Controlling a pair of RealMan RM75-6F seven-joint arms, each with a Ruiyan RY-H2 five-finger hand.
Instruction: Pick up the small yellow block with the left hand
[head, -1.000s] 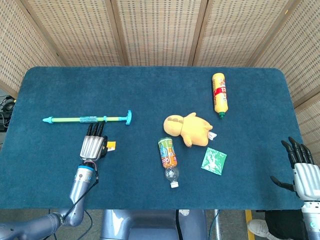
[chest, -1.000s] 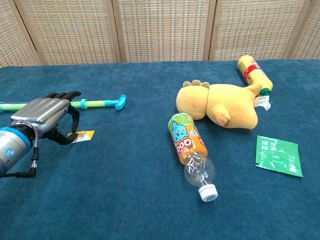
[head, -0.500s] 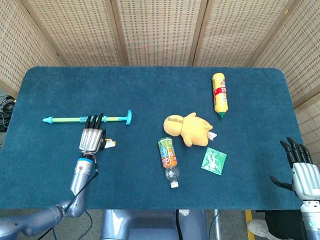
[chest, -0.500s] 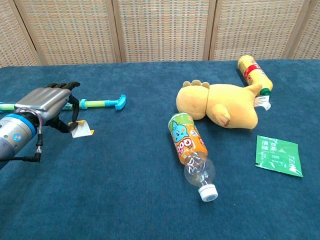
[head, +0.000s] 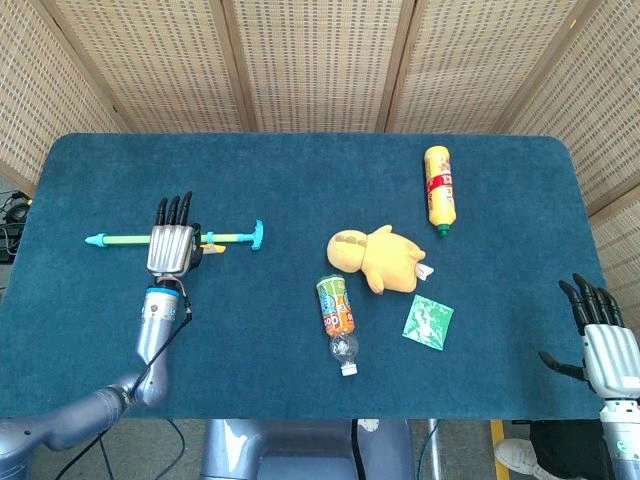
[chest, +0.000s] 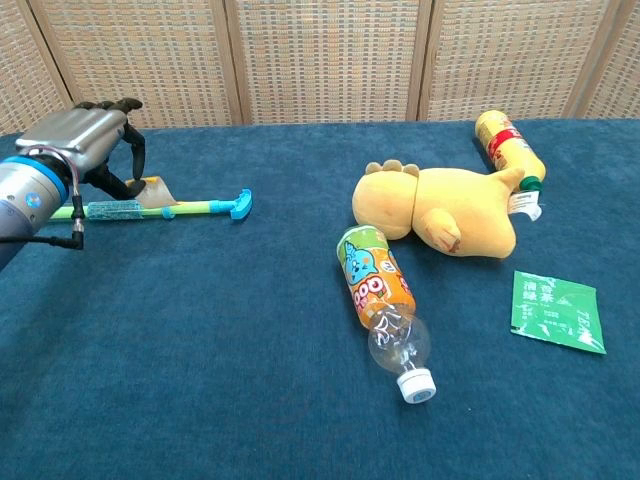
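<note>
The small yellow block (chest: 153, 192) hangs clear of the blue table (chest: 230, 340), pinched under my left hand (chest: 82, 135) between the thumb and a finger. In the head view the left hand (head: 170, 247) lies over the toy stick with its fingers pointing away from me, and only a sliver of the block (head: 209, 247) shows at its right side. My right hand (head: 600, 335) hovers off the table's near right corner, fingers spread, holding nothing.
A teal and green toy stick (chest: 190, 209) lies just below the left hand. A yellow plush (chest: 440, 212), an orange-labelled bottle (chest: 380, 300), a yellow bottle (chest: 505, 145) and a green sachet (chest: 556, 310) lie on the right half.
My left hand has risen from the cloth and moved away from me toward the toy stick, carrying the yellow block up off the table. The right hand has barely moved.
</note>
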